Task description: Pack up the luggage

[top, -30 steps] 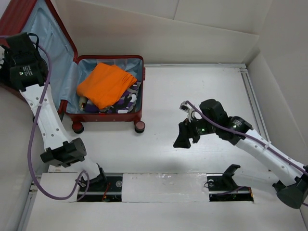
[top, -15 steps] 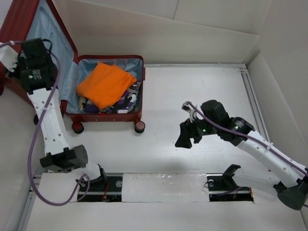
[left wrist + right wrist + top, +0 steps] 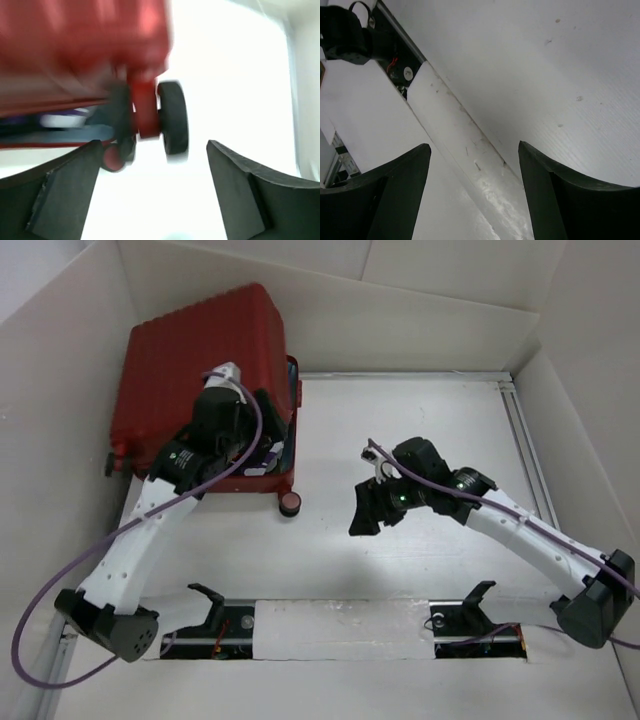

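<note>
Apparently the small red ribbed hard-shell suitcase [image 3: 190,370] sits at the white table's [image 3: 420,440] far left corner, its lid down but not sealed. Purple fabric [image 3: 55,120] shows in the gap and could jam the closure. Beside a dark wheel [image 3: 172,122], the left gripper [image 3: 152,150] gapes empty, as does the right gripper [image 3: 474,147].

**Visitor:** What sort of place is this?

**Technician:** A robotics lab test cell. A left arm [image 3: 130,550] and a right arm [image 3: 530,535] stand on a slotted rail [image 3: 340,628] at the edge of a white table [image 3: 420,430].

**Visitor:** What else marks it?

**Technician:** Plain white panel walls [image 3: 430,325] box the table in, purple cables [image 3: 14,655] trail from the arms, and wiring lies exposed in the rail
</note>
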Motion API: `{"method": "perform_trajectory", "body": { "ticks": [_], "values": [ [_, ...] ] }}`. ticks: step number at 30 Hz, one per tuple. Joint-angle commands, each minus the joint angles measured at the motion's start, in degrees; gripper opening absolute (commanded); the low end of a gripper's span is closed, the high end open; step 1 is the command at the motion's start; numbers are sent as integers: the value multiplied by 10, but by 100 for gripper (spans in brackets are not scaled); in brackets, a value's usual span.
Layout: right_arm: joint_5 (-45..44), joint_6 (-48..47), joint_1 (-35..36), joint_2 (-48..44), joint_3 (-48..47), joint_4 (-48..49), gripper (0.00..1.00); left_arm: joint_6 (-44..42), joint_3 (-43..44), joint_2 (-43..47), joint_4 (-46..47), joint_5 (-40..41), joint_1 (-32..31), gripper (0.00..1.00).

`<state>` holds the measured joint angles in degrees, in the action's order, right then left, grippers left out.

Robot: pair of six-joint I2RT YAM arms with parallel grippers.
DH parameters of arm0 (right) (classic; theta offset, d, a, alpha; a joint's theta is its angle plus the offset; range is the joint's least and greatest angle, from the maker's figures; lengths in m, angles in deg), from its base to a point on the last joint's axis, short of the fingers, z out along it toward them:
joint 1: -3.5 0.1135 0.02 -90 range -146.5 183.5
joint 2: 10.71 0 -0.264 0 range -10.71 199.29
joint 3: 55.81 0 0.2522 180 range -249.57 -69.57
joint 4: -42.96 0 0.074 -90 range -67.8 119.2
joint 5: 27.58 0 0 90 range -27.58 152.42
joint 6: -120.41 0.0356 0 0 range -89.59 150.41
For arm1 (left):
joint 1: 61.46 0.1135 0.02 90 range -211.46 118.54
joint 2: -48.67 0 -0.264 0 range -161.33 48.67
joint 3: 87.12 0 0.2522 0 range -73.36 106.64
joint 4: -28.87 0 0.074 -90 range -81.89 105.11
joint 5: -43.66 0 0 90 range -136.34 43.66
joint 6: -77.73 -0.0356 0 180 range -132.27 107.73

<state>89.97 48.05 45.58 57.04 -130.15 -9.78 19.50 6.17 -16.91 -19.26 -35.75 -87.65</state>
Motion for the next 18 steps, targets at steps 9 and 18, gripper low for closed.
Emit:
{"method": "perform_trajectory", "body": {
  "ticks": [9, 18],
  "values": [
    [-87, 34, -3, 69, -124, 36, 73, -102, 62, -63, 89, -451, -9, 89],
    [-101, 57, -67, 144, -213, 94, 4, 112, 217, -200, 216, -149, 274, 74]
  ]
}}
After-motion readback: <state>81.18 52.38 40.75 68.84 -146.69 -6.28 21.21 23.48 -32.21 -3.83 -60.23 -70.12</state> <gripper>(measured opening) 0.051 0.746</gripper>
